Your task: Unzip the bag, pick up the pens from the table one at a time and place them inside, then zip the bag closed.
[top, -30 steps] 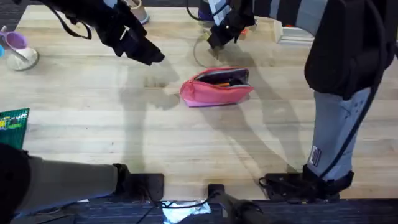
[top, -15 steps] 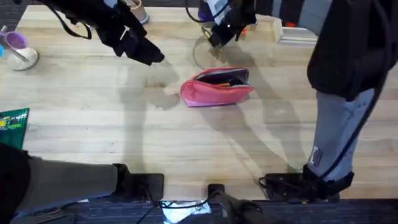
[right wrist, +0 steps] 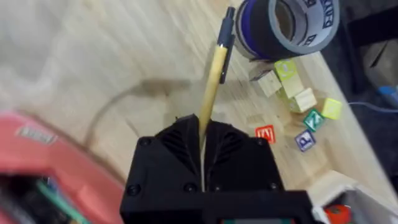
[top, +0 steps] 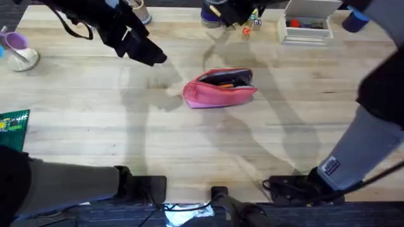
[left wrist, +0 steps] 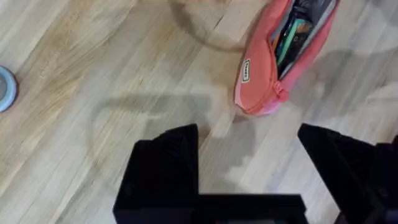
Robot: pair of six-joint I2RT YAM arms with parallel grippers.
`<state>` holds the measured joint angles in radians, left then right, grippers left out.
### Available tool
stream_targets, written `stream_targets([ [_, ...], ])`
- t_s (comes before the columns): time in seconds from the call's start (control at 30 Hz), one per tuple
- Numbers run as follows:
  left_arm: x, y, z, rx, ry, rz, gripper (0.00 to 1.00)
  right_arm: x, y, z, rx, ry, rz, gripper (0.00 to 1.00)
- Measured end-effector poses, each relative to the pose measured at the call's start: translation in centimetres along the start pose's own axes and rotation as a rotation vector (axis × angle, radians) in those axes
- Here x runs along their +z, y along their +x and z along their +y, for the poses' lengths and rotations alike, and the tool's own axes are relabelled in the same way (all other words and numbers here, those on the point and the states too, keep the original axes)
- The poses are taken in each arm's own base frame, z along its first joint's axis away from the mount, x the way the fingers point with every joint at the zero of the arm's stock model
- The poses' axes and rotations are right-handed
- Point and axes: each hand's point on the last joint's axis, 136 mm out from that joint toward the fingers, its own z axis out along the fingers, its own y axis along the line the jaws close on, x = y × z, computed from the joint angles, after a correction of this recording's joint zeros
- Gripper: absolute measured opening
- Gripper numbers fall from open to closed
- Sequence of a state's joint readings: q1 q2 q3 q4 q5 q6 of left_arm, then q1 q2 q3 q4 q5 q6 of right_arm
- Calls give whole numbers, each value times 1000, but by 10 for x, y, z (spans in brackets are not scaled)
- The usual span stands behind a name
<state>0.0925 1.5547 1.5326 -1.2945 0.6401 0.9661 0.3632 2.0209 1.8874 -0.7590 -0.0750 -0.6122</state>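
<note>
On the light wood counter point(top: 189, 145), mid-surface, you have the pink bag point(top: 219, 88) lying on its side w/ the zip open; dark and green items show inside in the left wrist view point(left wrist: 287, 43).

Your left gripper point(left wrist: 249, 162) hangs above the counter just short of the bag's end, fingers point(left wrist: 165, 162) spread wide, nothing between them. From overhead it sits left of the bag, toward the far side point(top: 144, 50).

Farther back, your right gripper point(right wrist: 202, 134) is raised near the counter's far edge, behind the bag point(top: 235, 14). Its fingers are pressed together on a yellow pen point(right wrist: 213, 78) w/ a black end, which sticks straight out from the tips, clear of the counter.

Beyond that pen: a roll of dark tape point(right wrist: 286, 28), small letter blocks point(right wrist: 292, 93), and at the far right a white tray point(top: 306, 24). Far left, a purple cup point(top: 17, 45).
</note>
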Motion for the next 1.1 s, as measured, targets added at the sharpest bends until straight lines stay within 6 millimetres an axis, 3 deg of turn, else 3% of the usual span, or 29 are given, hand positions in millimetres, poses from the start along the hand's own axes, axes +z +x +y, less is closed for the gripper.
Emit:
stream_targets([
  [0.33,0,0,0,0,0,0,995,-94,-14,7,-202,53,-69,31],
  [0.57,0,0,0,0,0,0,995,-143,-18,10,-251,110,-131,31],
  [0.73,0,0,0,0,0,0,995,-160,-1,24,-299,123,-139,31],
  [1.1,0,0,0,0,0,0,995,-176,56,66,-498,105,-98,31],
])
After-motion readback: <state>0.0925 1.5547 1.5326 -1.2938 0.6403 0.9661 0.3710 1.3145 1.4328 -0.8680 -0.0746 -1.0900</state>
